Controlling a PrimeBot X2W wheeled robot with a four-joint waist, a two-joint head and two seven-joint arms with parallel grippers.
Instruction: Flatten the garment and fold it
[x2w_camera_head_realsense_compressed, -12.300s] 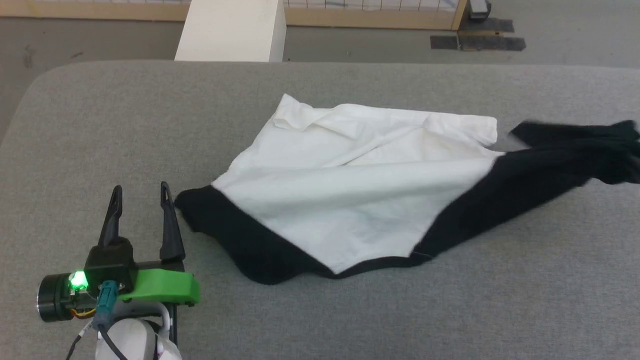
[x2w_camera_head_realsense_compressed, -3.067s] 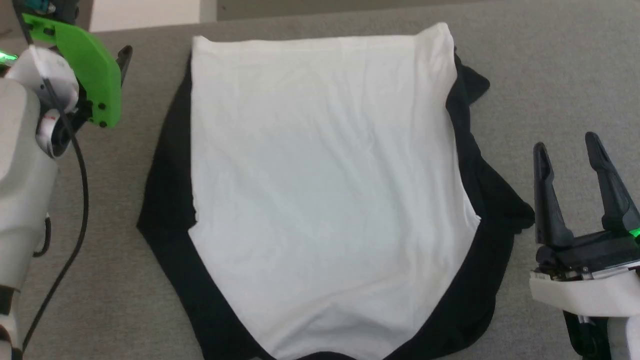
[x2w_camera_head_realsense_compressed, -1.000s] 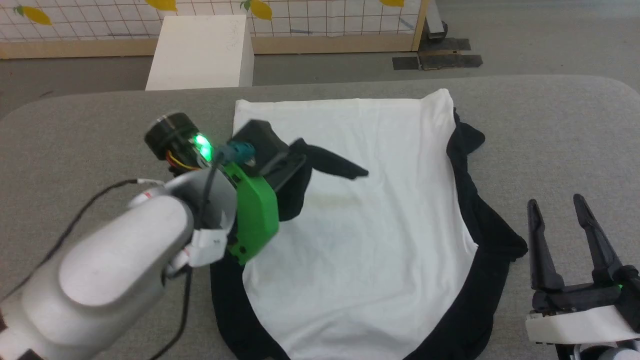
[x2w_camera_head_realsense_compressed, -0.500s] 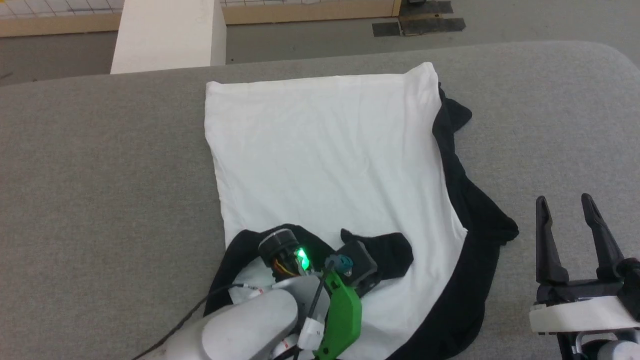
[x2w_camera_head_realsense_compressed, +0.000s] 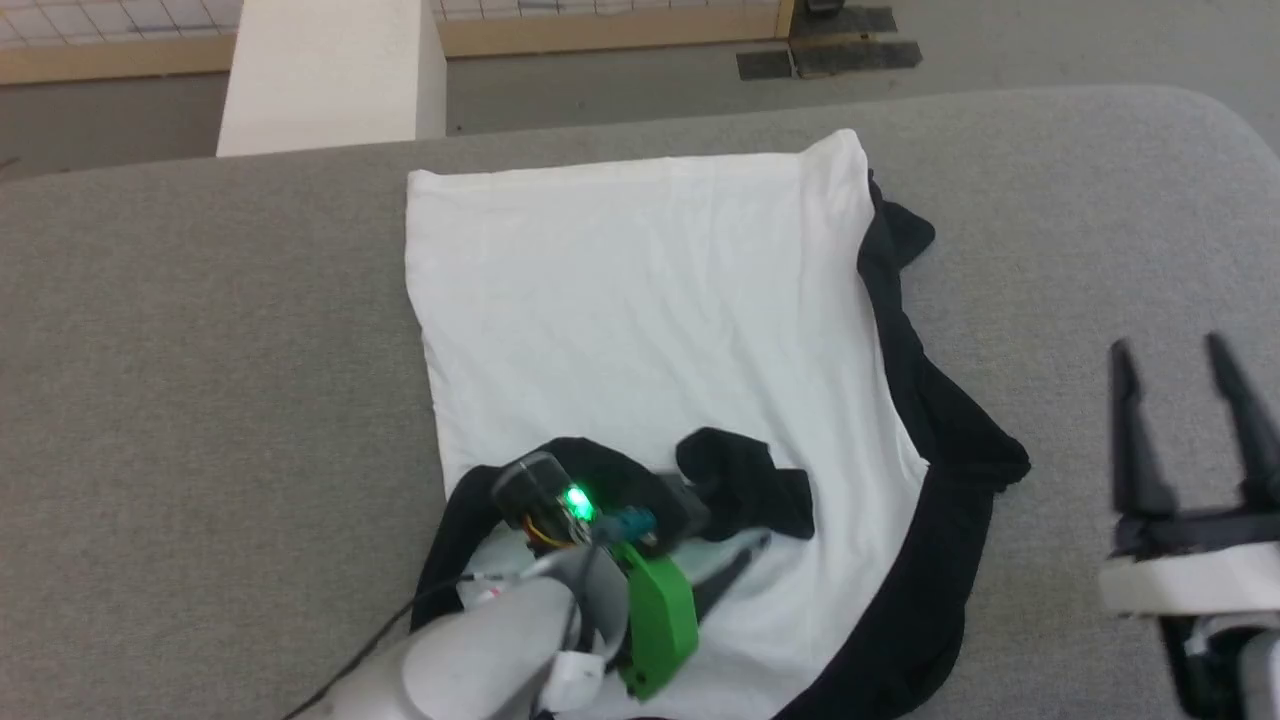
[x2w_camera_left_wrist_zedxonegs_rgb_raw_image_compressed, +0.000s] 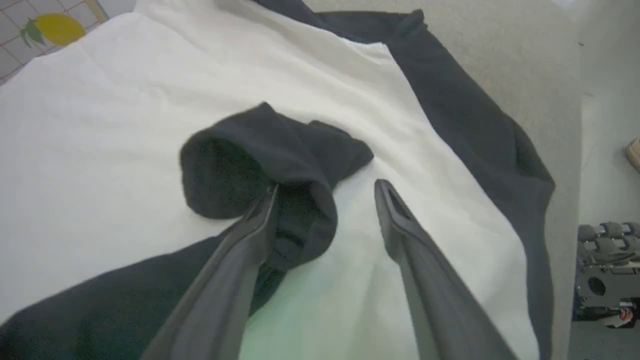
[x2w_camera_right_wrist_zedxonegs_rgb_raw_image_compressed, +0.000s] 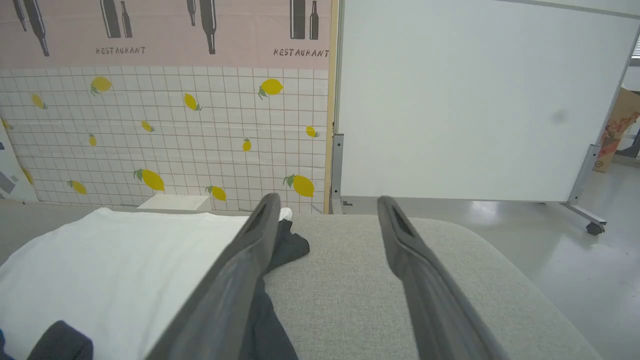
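The garment (x2w_camera_head_realsense_compressed: 640, 330) lies spread on the grey padded table (x2w_camera_head_realsense_compressed: 180, 350), white body up, hem at the far side. Its left black sleeve (x2w_camera_head_realsense_compressed: 745, 485) is folded in over the white body. The right black sleeve (x2w_camera_head_realsense_compressed: 950, 450) trails out along the right side. My left gripper (x2w_camera_head_realsense_compressed: 745, 550) hangs low over the near part of the shirt, open. In the left wrist view the folded sleeve (x2w_camera_left_wrist_zedxonegs_rgb_raw_image_compressed: 260, 165) lies loose against the left finger of the left gripper (x2w_camera_left_wrist_zedxonegs_rgb_raw_image_compressed: 325, 185). My right gripper (x2w_camera_head_realsense_compressed: 1168, 350) stands open over bare table right of the garment, empty, as the right wrist view shows the right gripper (x2w_camera_right_wrist_zedxonegs_rgb_raw_image_compressed: 328, 199).
A white box (x2w_camera_head_realsense_compressed: 330, 75) stands on the floor beyond the table's far edge. The table's right end (x2w_camera_right_wrist_zedxonegs_rgb_raw_image_compressed: 475, 260) is rounded, with floor and a whiteboard (x2w_camera_right_wrist_zedxonegs_rgb_raw_image_compressed: 475, 100) beyond. Bare grey table surface stretches left of the garment.
The left gripper carried the left sleeve over the white body, then opened and let it drop there. The right gripper has just moved a little up the view.
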